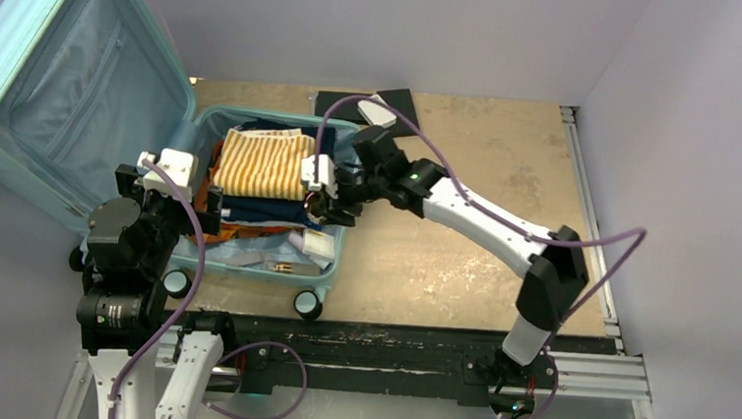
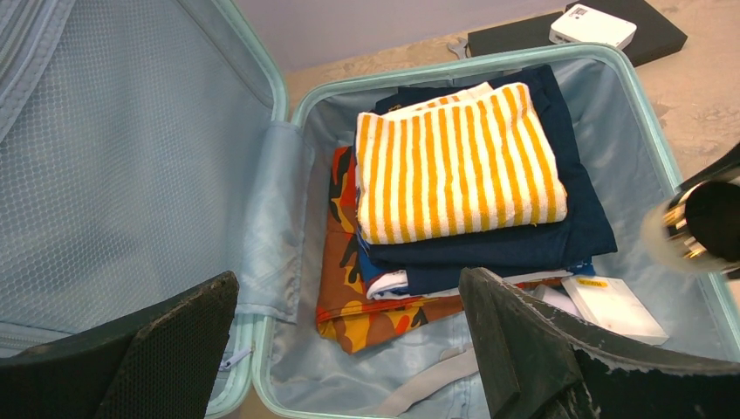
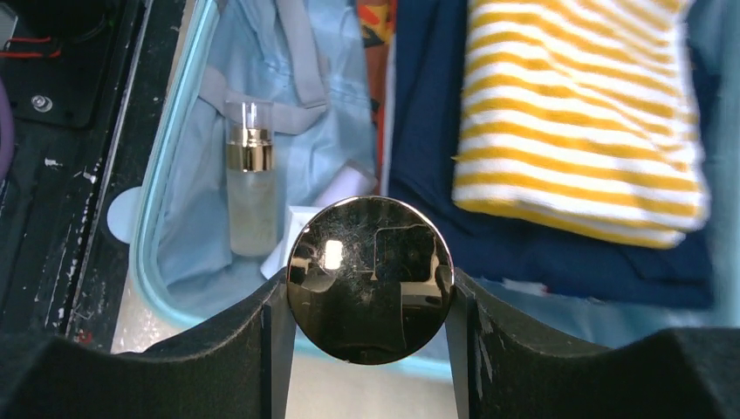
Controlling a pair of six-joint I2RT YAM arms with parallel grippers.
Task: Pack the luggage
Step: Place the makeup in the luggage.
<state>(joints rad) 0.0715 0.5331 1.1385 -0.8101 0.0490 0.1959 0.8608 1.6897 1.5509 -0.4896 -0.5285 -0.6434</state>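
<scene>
The luggage (image 1: 59,99) lies open, its pale mint lid propped up at the left and its base (image 2: 454,74) on the table. Inside the base sits a folded stack with a yellow-striped towel (image 1: 262,162) (image 2: 458,161) (image 3: 585,113) on top of navy and orange camouflage clothes. A small frosted bottle (image 3: 249,188) and a white box (image 2: 615,307) lie at the base's near end. My right gripper (image 3: 370,292) is shut on a bottle with a glossy dark round cap (image 3: 370,262) (image 2: 698,227), above the base's right rim. My left gripper (image 2: 347,284) hangs open over the hinge side, holding nothing.
A black flat box with a white device (image 1: 369,106) (image 2: 593,26) lies on the table behind the luggage. The luggage wheels (image 1: 308,306) rest near the black rail at the table's front edge. Bare tabletop (image 1: 489,159) stretches to the right of the luggage.
</scene>
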